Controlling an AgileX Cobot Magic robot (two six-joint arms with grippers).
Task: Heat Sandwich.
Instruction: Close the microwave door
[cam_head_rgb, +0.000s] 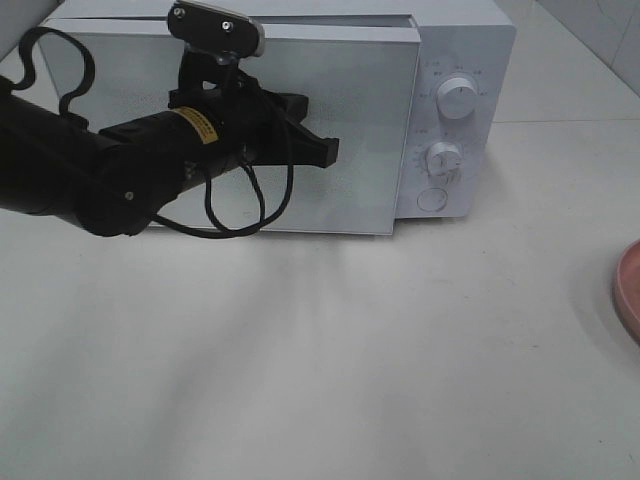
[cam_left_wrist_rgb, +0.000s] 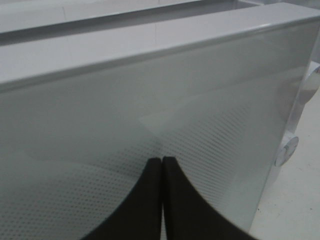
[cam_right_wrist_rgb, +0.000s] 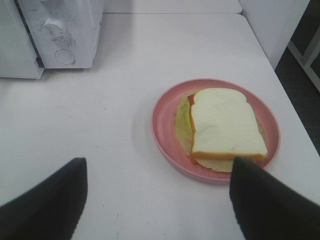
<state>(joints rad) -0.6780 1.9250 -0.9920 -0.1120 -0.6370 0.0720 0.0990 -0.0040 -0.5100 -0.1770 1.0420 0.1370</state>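
Note:
The sandwich (cam_right_wrist_rgb: 225, 122), white bread with tan crust and green-yellow filling, lies on a pink round plate (cam_right_wrist_rgb: 164, 125) in the right wrist view. My right gripper (cam_right_wrist_rgb: 157, 165) hovers open just short of the plate, holding nothing. In the exterior view only the plate's rim (cam_head_rgb: 628, 290) shows at the right edge; the sandwich is out of that view. My left gripper (cam_head_rgb: 325, 150) is shut and empty, its tips (cam_left_wrist_rgb: 162, 160) at the glass door (cam_head_rgb: 330, 110) of the white microwave (cam_head_rgb: 460, 60). The door stands slightly ajar.
The microwave has two dials (cam_head_rgb: 457, 98) and a round button (cam_head_rgb: 432, 199) on its right panel. The left arm's cable (cam_head_rgb: 240, 205) loops in front of the door. The table's right edge (cam_right_wrist_rgb: 295, 115) runs close behind the plate.

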